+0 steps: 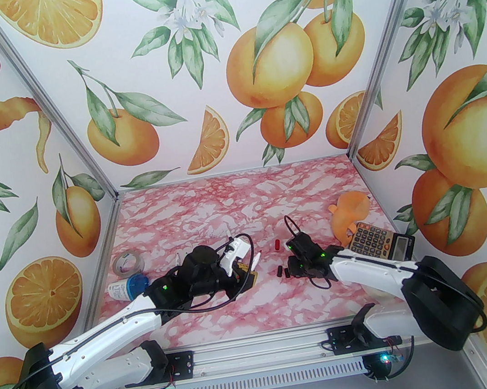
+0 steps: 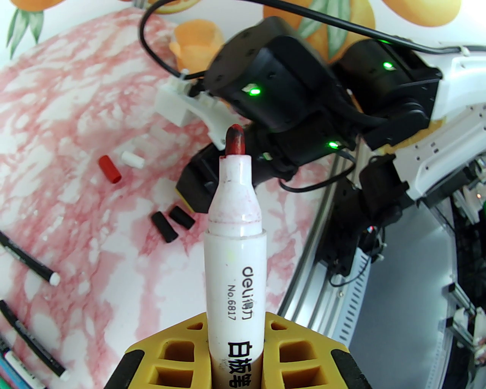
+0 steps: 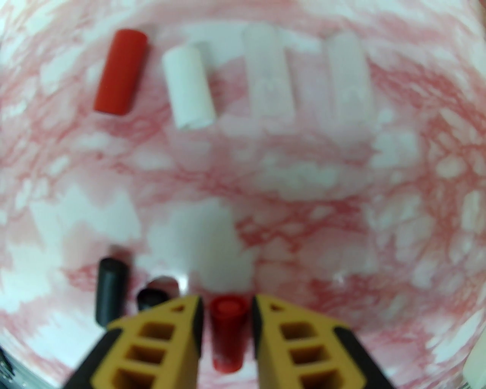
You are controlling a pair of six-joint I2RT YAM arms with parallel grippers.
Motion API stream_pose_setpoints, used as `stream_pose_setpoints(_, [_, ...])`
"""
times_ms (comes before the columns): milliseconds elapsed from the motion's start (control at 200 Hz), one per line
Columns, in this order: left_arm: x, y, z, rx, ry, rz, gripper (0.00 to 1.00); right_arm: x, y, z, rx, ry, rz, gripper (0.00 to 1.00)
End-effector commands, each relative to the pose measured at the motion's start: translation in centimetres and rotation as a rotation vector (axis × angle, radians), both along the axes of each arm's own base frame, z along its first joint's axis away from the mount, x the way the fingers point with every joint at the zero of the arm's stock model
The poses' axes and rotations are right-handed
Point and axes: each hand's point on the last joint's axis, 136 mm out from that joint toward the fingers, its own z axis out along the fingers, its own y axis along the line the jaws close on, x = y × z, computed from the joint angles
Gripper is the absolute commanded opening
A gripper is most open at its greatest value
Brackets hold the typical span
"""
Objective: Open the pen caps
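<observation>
The left claw [image 2: 235,338] is clamped around a white pen [image 2: 233,266], holding it above the middle of the tabletop [image 1: 226,201]. The pen's bare red tip [image 2: 234,140] points toward the right arm.

The right claw [image 3: 226,304] hangs low over the tabletop with a loose red cap [image 3: 226,334] between its narrowly parted jaws. I cannot tell whether they are pressing on it. Just left of it lie two black caps [image 3: 110,288].

Farther off, a second red cap [image 3: 120,72], a white cap [image 3: 188,87] and two pale caps [image 3: 269,76] sit in a row. More pens [image 2: 26,258] lie on the tabletop near the left arm.
</observation>
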Motion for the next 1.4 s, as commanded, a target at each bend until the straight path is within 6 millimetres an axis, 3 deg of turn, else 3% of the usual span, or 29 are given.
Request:
stream_pose_setpoints(0, [1.7,0.2,0.9,-0.031,-0.018,0.104,0.03,0.5,0.5,2.5,0.015,-0.074,0.028,0.31])
stream_pose_setpoints(310, [4.1,2.8,-2.4,0.080,0.045,0.352,0.04,-0.7,1.5,7.6,0.128,-0.201,0.104,0.55])
stream_pose_setpoints(625, [5.9,5.5,-6.0,0.184,0.097,0.586,0.02,-3.2,4.5,13.5,0.375,-0.310,0.278,0.99])
stream_pose_setpoints(776, [7.1,6.8,-8.2,0.260,0.107,0.699,0.01,-4.3,5.9,15.0,0.462,-0.305,0.335,1.00])
stream_pose_setpoints(1036, [9.1,7.1,-10.9,0.368,0.126,0.774,0.01,-5.4,6.5,16.1,0.417,-0.384,0.344,1.00])
stream_pose_setpoints(1396, [11.0,6.8,-14.1,0.454,0.181,0.787,0.00,-5.9,7.7,16.2,0.339,-0.423,0.364,1.00])
